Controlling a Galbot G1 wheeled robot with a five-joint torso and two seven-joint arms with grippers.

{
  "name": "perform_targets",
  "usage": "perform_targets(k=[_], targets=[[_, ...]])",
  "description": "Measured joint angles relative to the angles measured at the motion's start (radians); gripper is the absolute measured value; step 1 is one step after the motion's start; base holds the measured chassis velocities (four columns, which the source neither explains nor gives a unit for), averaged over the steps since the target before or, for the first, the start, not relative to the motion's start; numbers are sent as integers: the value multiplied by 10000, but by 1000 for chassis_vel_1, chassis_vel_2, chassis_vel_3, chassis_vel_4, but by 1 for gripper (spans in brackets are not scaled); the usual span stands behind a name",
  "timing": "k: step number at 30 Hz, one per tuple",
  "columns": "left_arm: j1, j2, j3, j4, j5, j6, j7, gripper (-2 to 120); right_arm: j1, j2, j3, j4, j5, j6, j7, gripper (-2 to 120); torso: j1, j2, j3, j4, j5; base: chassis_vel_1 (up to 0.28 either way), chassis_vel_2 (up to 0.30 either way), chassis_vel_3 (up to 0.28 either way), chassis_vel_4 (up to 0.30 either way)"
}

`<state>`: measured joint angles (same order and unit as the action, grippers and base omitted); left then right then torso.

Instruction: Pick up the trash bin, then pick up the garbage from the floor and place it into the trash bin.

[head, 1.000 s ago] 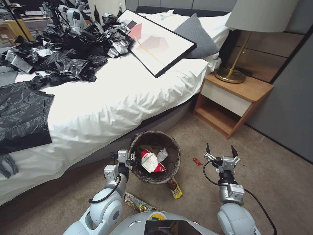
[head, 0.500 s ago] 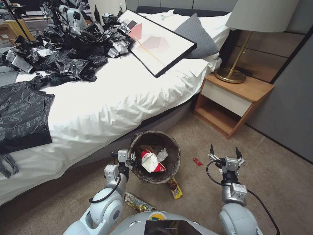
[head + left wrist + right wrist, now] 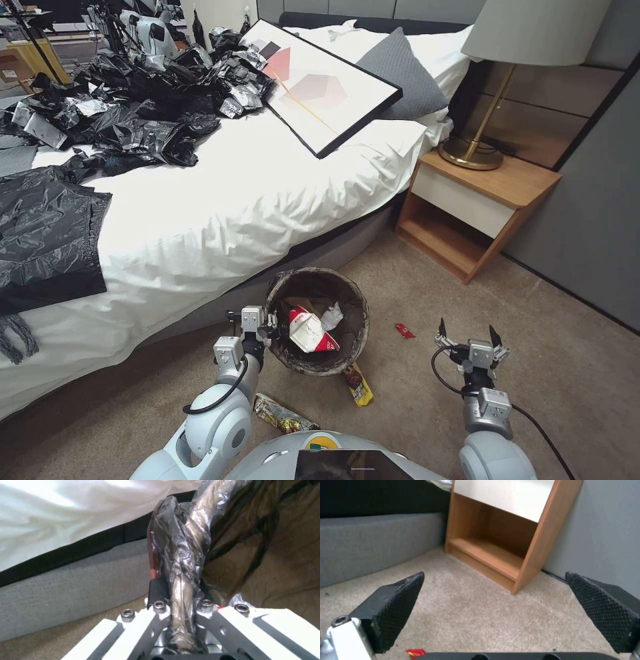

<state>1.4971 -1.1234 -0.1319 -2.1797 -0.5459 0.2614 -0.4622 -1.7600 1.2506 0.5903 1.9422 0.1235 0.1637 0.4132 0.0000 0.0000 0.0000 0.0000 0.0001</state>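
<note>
A beige carpet floor [image 3: 413, 413] runs beside a bed [image 3: 220, 200] with white sheets and a grey base. On the bed lie a grey pillow [image 3: 403, 73], a framed picture [image 3: 320, 87] and crinkled black plastic bags [image 3: 133, 100]. A wooden nightstand [image 3: 473, 213] carries a brass lamp [image 3: 507, 67] against grey wall panels [image 3: 593, 220].

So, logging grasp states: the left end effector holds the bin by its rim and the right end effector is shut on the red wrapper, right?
Not quite. The left end effector does clamp the trash bin by its rim, but the right end effector is open and empty; the right wrist view shows the red wrapper lying on the carpet.
</note>
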Motion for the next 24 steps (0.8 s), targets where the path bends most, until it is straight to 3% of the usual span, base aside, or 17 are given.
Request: perform_targets(k=[13, 24], targets=[[30, -8, 2, -21, 48, -3, 0, 2, 43, -14, 70, 0, -31, 110, -35, 100, 0, 0, -1, 0, -1, -15, 11, 14, -17], [57, 10, 14, -76, 59, -6, 9, 2, 148, 64, 60, 65, -174, 145, 54, 100, 0, 0, 0, 0, -1, -202, 186, 198, -203]])
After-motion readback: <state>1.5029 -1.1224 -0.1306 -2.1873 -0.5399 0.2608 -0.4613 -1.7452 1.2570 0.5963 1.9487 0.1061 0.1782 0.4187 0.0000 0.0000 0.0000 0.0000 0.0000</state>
